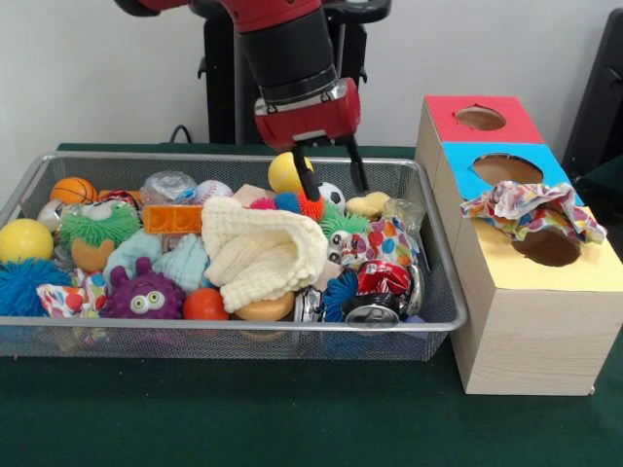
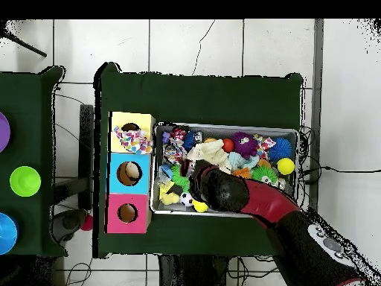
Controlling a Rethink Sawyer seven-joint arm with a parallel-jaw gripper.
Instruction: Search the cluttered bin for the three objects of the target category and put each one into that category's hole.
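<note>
The wire mesh bin (image 1: 195, 341) is full of toys. My gripper (image 1: 333, 183) hangs open and empty over its back right part, with its fingertips just above a red spiky ball and a small soccer ball. One printed cloth piece (image 1: 531, 209) lies draped on the yellow-topped box and partly covers its hole (image 1: 552, 249); it also shows in the overhead view (image 2: 134, 139). A second printed piece (image 1: 389, 241) lies in the bin's right part. A third (image 1: 70, 298) lies at the front left, half under toys. In the overhead view my arm (image 2: 223, 190) hides the gripper.
A cream knitted cloth (image 1: 268, 248) lies in the bin's middle and a pale mint one (image 1: 161, 258) to its left. Crushed cans (image 1: 380, 292) lie at the front right. The blue-topped (image 1: 506, 167) and red-topped (image 1: 480, 118) boxes stand behind the yellow one.
</note>
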